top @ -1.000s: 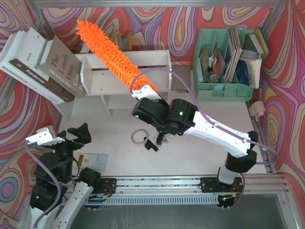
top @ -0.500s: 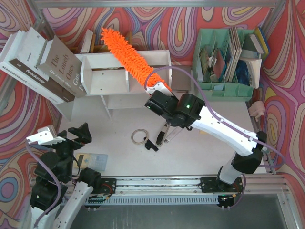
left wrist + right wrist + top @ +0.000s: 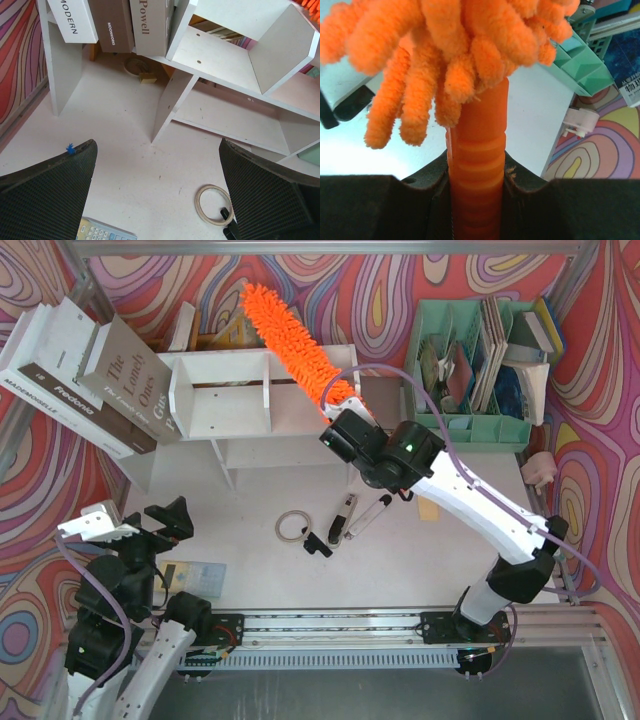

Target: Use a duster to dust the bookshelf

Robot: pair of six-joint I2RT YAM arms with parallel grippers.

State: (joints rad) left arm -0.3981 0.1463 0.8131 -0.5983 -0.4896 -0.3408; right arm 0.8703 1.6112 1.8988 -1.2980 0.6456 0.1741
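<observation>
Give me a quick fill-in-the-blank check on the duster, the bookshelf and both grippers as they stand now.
1. The right gripper is shut on the thin orange handle of the ____.
2. In the top view, the duster's fluffy head lies over the ____ half of the bookshelf.
3. The left gripper stands ____, holding nothing.
Missing words: duster; right; open.

Right tool (image 3: 341, 423) clamps duster (image 3: 293, 340) handle; orange head slants across bookshelf (image 3: 215, 400) right half, tip pointing up-left.
</observation>
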